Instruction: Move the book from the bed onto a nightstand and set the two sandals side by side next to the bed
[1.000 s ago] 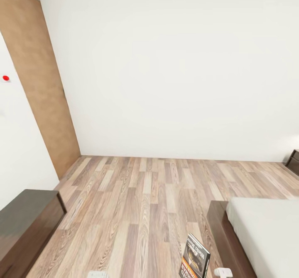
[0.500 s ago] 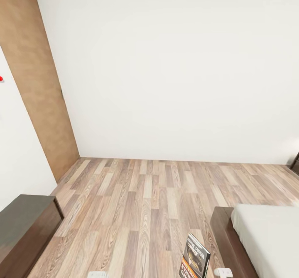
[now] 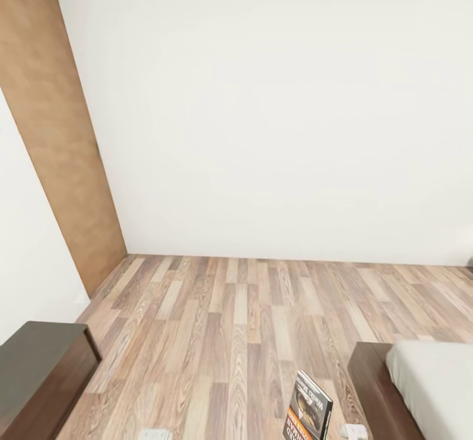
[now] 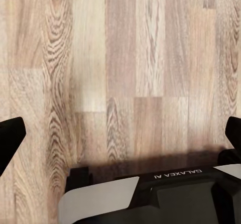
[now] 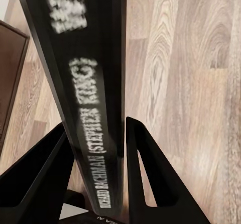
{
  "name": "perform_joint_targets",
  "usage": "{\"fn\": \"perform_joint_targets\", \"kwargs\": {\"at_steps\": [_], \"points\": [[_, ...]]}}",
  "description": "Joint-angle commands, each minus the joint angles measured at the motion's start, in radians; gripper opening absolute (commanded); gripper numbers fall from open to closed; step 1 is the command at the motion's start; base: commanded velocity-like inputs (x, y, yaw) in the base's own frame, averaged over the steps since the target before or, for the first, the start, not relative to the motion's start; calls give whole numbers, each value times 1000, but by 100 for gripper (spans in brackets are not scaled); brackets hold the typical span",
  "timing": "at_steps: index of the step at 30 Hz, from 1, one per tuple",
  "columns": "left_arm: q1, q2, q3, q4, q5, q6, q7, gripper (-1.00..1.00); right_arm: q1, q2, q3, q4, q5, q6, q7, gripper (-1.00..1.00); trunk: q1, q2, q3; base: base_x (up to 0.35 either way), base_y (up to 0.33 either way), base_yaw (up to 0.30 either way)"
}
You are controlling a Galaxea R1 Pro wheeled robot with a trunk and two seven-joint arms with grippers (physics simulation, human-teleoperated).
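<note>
Right gripper (image 5: 95,169) clamped on the book's (image 5: 85,83) spine, upright at five o'clock before the bed (image 3: 427,381); left gripper (image 4: 120,138) apart, empty. Best kept vertical, carried slowly toward a nightstand.

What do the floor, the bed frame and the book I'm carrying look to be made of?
Floor: matt wood planks or laminate, with visible grain and staggered joints. Bed frame: dark brown wood, smooth and slightly glossy. Book: apparently a paperback with a glossy black printed cover and white spine lettering, held between the right gripper fingers.
</note>
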Motion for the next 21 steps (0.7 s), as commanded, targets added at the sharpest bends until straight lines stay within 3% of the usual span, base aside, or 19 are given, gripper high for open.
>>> {"fn": "perform_joint_targets", "kwargs": {"at_steps": [1,21], "points": [[0,0,9,-2,-9,6,-5,100,-1,-1,-10,4,9,-7,1,-100,1,-1,-1,304,95,0],[0,-1,9,-2,-9,6,-5,100,-1,-1,-10,4,9,-7,0,-100,1,-1,-1,311,78,0]]}}
